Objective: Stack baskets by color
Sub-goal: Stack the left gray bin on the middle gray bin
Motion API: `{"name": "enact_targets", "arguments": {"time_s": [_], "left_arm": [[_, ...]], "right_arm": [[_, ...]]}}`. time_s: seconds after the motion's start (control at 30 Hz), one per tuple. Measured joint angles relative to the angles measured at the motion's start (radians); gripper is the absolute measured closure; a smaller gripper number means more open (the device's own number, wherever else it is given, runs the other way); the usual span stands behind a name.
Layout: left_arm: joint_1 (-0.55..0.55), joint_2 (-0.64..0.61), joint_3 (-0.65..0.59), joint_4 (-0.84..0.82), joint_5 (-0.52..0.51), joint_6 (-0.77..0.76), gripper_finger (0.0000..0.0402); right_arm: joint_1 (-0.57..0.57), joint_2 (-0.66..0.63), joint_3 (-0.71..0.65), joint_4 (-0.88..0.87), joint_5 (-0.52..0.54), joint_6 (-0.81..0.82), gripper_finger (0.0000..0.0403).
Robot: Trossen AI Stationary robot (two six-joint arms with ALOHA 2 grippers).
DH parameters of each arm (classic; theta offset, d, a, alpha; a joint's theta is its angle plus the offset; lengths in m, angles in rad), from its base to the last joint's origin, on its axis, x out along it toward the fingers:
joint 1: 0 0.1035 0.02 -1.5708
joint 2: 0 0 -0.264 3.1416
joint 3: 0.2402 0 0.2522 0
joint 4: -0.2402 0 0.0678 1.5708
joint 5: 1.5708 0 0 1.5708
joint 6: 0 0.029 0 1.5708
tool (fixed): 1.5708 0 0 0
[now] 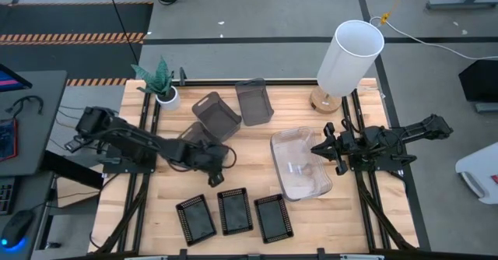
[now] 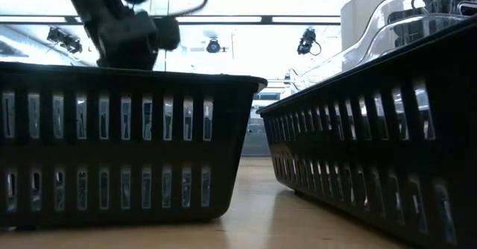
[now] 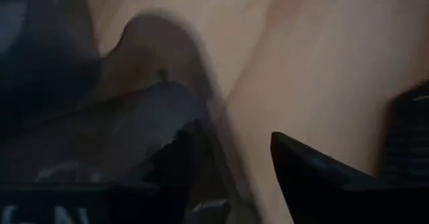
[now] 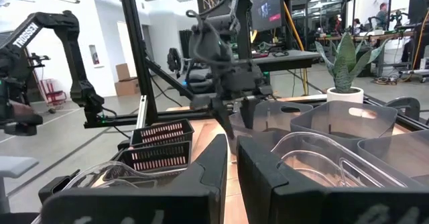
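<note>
Three flat black mesh baskets (image 1: 234, 212) lie side by side along the table's near edge. Two smoky-grey baskets (image 1: 216, 116) (image 1: 254, 102) sit at the far middle, and a third grey one (image 1: 192, 134) is partly hidden under my left arm. Clear baskets (image 1: 299, 165) sit nested at the right middle. My left gripper (image 1: 219, 170) (image 3: 234, 131) is open and points steeply down over bare wood, between the grey baskets and the black ones. My right gripper (image 1: 323, 149) (image 4: 231, 158) is shut and level at the clear baskets' right side, with nothing between its fingers.
A tall white cylinder (image 1: 350, 56) stands at the far right corner. A small potted plant (image 1: 162, 82) stands at the far left. Bare wood (image 1: 249, 159) lies between the grey, clear and black baskets. Black frame rails (image 1: 366, 205) run along both sides of the table.
</note>
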Motion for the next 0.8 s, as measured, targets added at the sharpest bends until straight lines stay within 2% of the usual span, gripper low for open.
{"name": "enact_targets", "arguments": {"time_s": [0.27, 0.4, 0.5, 0.6, 0.8], "left_arm": [[0.011, 0.076, -0.001, -0.044, 0.038, -0.018, 0.0247], [0.011, 0.074, -0.002, -0.050, 0.094, -0.026, 0.0296], [0.011, 0.064, 0.001, -0.081, 0.137, -0.032, 0.0348], [0.001, 0.064, 0.044, -0.192, 0.158, -0.037, 0.0389], [-0.040, 0.065, 0.211, -0.474, 0.169, -0.072, 0.0388]], "right_arm": [[0.000, 0.000, 0.000, 0.001, 0.000, 0.000, 0.0362], [0.000, 0.000, 0.000, 0.003, 0.000, 0.000, 0.0362], [0.000, 0.000, 0.000, 0.004, 0.000, 0.000, 0.0362], [0.000, 0.000, 0.000, 0.004, 0.000, 0.000, 0.0362], [0.000, 0.000, 0.000, 0.004, 0.000, 0.000, 0.0362]]}}
